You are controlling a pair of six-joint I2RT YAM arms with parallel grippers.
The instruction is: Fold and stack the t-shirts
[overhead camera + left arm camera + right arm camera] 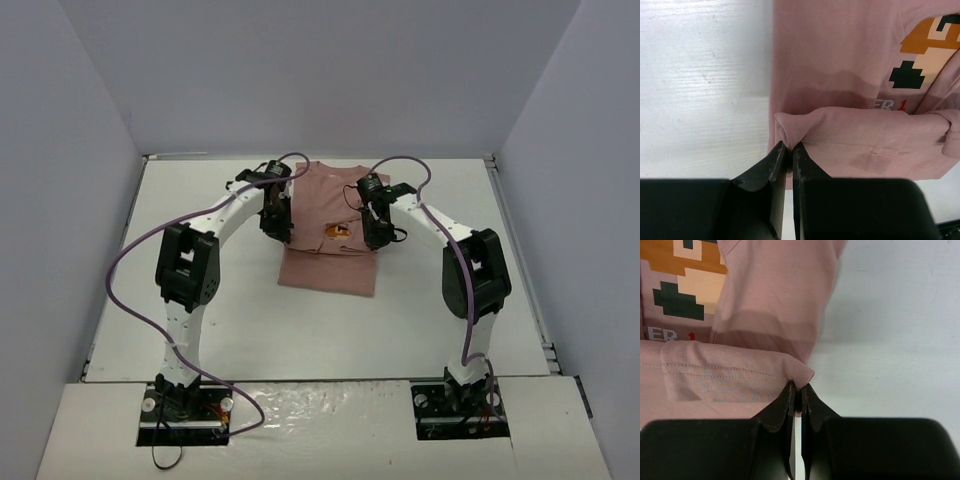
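Note:
The dusty-pink t-shirt [325, 225] lies partly folded in the middle of the table, its pixel-art print [338, 232] showing. My left gripper [281, 228] is shut on the hem corner at the shirt's left edge and holds it lifted over the body; the left wrist view shows the pinched fold [790, 131] and the print [925, 45]. My right gripper [374, 233] is shut on the hem corner at the shirt's right edge; the right wrist view shows that stitched hem [730, 371] clamped between the fingers.
The white table [227, 300] is walled by grey panels on the left, back and right. Purple cables [130, 260] loop from both arms. The arm bases stand at the near edge.

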